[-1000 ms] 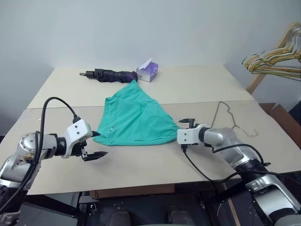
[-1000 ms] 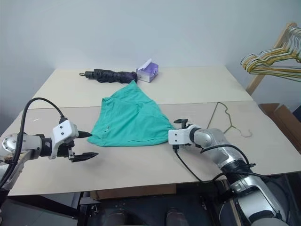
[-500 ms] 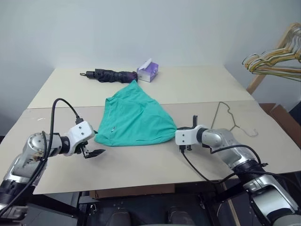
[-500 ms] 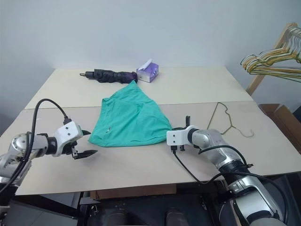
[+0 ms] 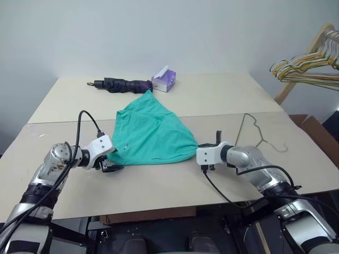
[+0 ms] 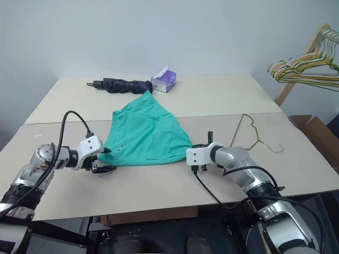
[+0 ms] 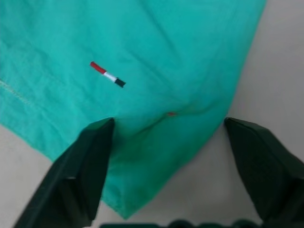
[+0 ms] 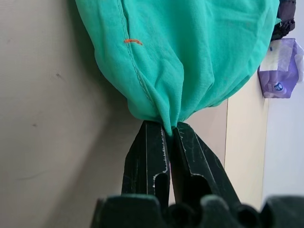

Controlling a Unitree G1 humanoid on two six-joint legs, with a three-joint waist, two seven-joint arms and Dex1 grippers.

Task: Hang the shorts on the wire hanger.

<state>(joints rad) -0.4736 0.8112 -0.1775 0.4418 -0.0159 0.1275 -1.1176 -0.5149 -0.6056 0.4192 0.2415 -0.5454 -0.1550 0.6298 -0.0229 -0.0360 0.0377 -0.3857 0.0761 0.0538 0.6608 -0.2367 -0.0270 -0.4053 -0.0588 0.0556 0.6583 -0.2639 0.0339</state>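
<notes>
The shorts (image 5: pixel 152 132) lie flat mid-worktop (image 5: pixel 212 100), wide hem running left to right between both arms. The right hand (image 8: pixel 168 137) is pinched tight on the hem's right corner. The left hand (image 7: pixel 166 142) stands spread astride the left corner, cloth between its 2 fingers, not yet nipped. The wire hanger (image 5: pixel 259 135) lies just beyond the right arm, nearest that side.

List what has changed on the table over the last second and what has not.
The left end effector came forward to the shorts' near left corner, jaws open astride it. The right end effector closed on the right corner, bunching the cloth. The wire hanger, umbrella and tissue box stayed put.
</notes>
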